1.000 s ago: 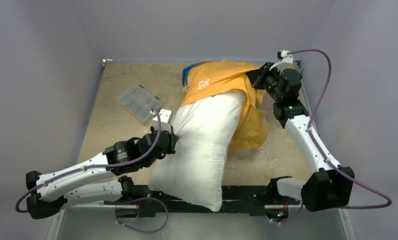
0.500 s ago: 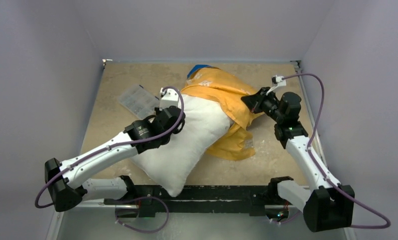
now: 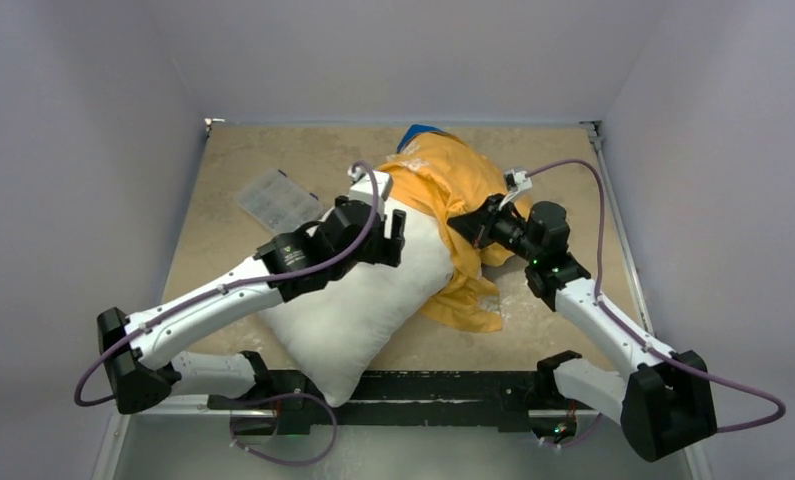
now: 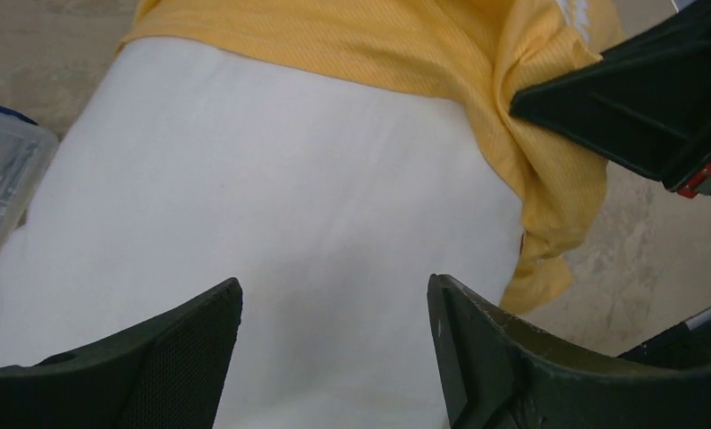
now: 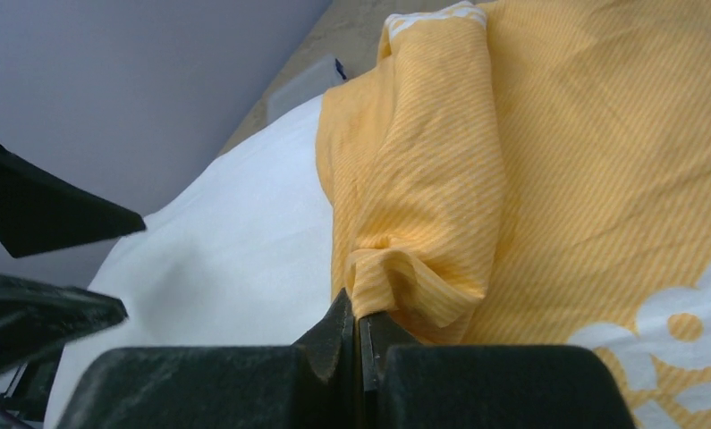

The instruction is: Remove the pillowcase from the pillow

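Our right gripper (image 5: 359, 315) has its fingers pressed together on a bunched fold of the pillowcase (image 5: 566, 152), pinched where orange meets white. Our left gripper (image 4: 334, 295) is spread wide with nothing between its fingers. The pillow (image 4: 271, 188) fills the gap beneath them, and we cannot tell whether the pads touch it.

We judge that the step in hand is the pull-off, and it needs an anchor. We would bring the left fingers down and close them on a good handful of pillow, or press it to the table (image 3: 243, 150). Otherwise the pillow is likely to travel with the fabric. Then we would draw the right gripper toward the far edge, along the pillow's length, low and steady. The pinch holds only a thin fold and may slip under a jerk. The slack fabric beside the right arm could snag, so we would watch it.

The pillowcase is thin, finely striped orange-yellow cloth with white lettering and a scrap of blue at its far end. It is heaped over the pillow's far end only, with a loose tail drooping onto the table to the right. The pillow lies diagonally, mostly bare, plump and creased, with its near corner over the arms' bases. A clear box (image 3: 278, 200) sits to its left, apart from it.
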Robot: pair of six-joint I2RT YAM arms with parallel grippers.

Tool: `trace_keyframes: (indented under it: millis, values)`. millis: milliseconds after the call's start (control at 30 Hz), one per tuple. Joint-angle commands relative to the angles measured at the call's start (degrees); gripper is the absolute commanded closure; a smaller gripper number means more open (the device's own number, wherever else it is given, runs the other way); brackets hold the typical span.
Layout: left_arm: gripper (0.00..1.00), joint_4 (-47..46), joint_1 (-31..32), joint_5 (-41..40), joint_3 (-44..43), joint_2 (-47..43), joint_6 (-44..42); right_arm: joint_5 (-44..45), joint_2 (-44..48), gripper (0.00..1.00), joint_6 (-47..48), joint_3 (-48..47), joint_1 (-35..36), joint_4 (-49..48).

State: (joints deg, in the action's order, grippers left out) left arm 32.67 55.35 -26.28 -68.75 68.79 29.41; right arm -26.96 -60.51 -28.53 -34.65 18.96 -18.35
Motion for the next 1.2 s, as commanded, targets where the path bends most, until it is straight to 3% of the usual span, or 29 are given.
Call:
trace_keyframes:
  millis: [0, 267, 333, 367, 433, 467, 700, 900, 1067, 1167]
  values:
    - [0.25, -3.8, 2.2, 3.0, 2.4, 6.5, 0.4, 0.9, -0.3, 0.98, -1.1, 0.1, 0.3, -6.0]
    - [0.28, -7.1, 4.5, -2.6, 7.1, 21.1, 1.5, 4.1, -0.1, 0.97, -1.0, 1.4, 0.2, -5.3]
    - [0.44, -8.2, 4.5, -3.1, 9.5, 22.4, 2.6, 5.9, 0.6, 0.97, -0.8, 1.1, 0.2, -4.4]
    - [0.57, -8.7, 4.5, -3.7, 10.5, 22.5, 3.0, 7.0, 0.8, 0.97, -0.8, 0.9, 0.2, -3.8]
    - [0.93, -8.2, 4.3, -5.3, 11.5, 21.7, 3.3, 8.7, 1.6, 0.96, -1.5, 0.5, 0.2, -2.4]
    - [1.0, -7.4, 4.2, -6.4, 11.7, 20.6, 3.4, 10.4, 2.1, 0.96, -2.4, 0.5, 0.2, -1.8]
    - [1.0, 0.4, 2.4, -13.6, 9.3, 5.9, 0.0, 25.3, 3.3, 1.0, -5.9, -1.3, -2.4, 1.3]
    - [1.0, 9.7, -0.1, -21.1, 6.4, -2.7, -0.5, 25.6, 5.5, 1.0, -6.7, -4.3, -8.2, 0.9]
    - [1.0, 10.4, -1.8, -22.0, 7.3, -6.0, -0.7, 25.8, 5.4, 1.0, -4.8, -8.1, -8.6, 1.9]
    - [1.0, 10.4, -2.0, -22.1, 7.2, -6.5, -1.1, 24.5, 5.3, 0.92, -3.5, -9.4, -8.6, 2.6]
